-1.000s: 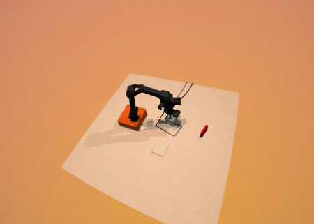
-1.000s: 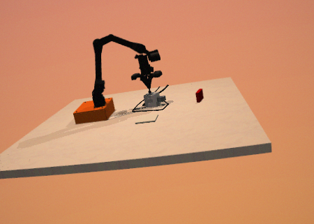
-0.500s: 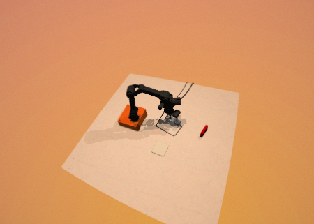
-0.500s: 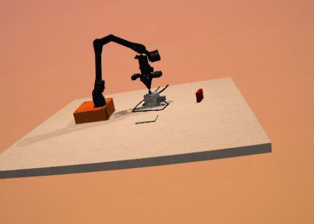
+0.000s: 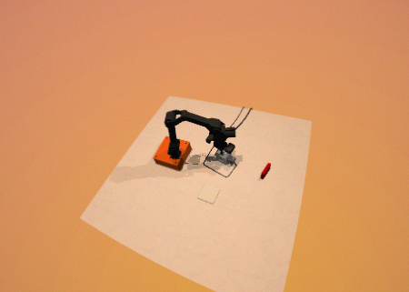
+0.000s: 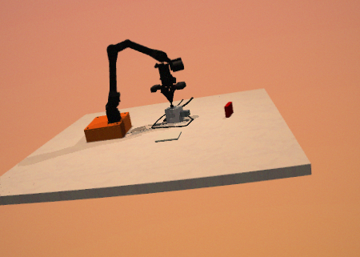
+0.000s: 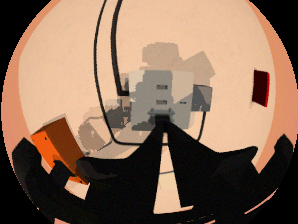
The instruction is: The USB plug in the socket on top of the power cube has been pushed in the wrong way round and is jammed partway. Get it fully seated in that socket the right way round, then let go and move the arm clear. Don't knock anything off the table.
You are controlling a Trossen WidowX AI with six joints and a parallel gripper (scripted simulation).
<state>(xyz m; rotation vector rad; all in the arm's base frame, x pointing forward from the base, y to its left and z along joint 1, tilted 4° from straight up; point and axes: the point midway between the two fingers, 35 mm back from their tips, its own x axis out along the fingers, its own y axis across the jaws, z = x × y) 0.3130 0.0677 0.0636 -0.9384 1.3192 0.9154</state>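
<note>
The grey power cube stands on the table, with two slots showing in its top in the wrist view. My gripper points down over the cube's near top edge in the wrist view. It is shut on the USB plug, a small dark piece mostly hidden by the fingertips. The plug is right at the cube's top face. How deep it sits, and which way round it is, cannot be told. In the top view the arm partly covers the cube.
A grey block sticks out from the cube's side. Black cable loops around the cube. A red block stands off to the right. A flat pale square lies nearer the front. The arm's orange base is left.
</note>
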